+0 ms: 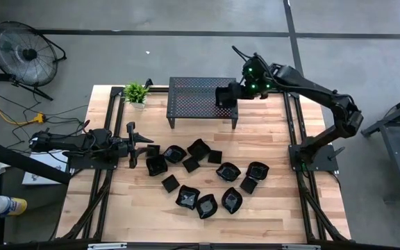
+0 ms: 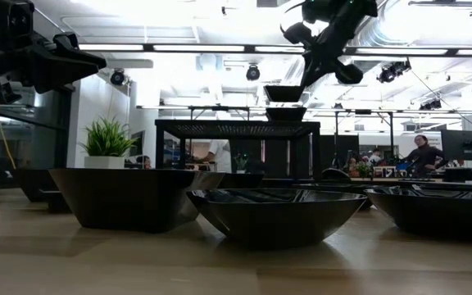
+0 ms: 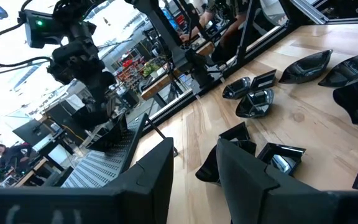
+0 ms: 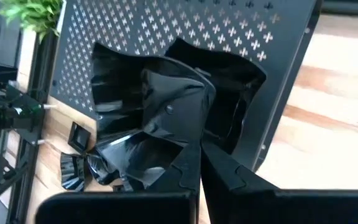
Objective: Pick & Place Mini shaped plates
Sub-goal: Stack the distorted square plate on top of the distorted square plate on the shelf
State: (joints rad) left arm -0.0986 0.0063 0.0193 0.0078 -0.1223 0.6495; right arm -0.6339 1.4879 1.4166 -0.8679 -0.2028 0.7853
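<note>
fan [image 1: 23,52] floor, far-left | plant [image 1: 136,92] table corner | perforated stand [image 1: 200,97] beside plant

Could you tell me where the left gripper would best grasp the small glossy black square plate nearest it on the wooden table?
Probably by one raised rim edge of the small glossy black square plate, coming from above: it sits upright and shallow, and the open left gripper could straddle that thin wall.

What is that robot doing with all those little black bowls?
The right arm's tool is holding one mini plate over the right end of the black perforated stand. In the low view another plate seems to sit on the stand just below it. The left arm's tool waits open at the table's left side, beside the other mini plates scattered on the wooden table. A small green plant stands at the back.
</note>
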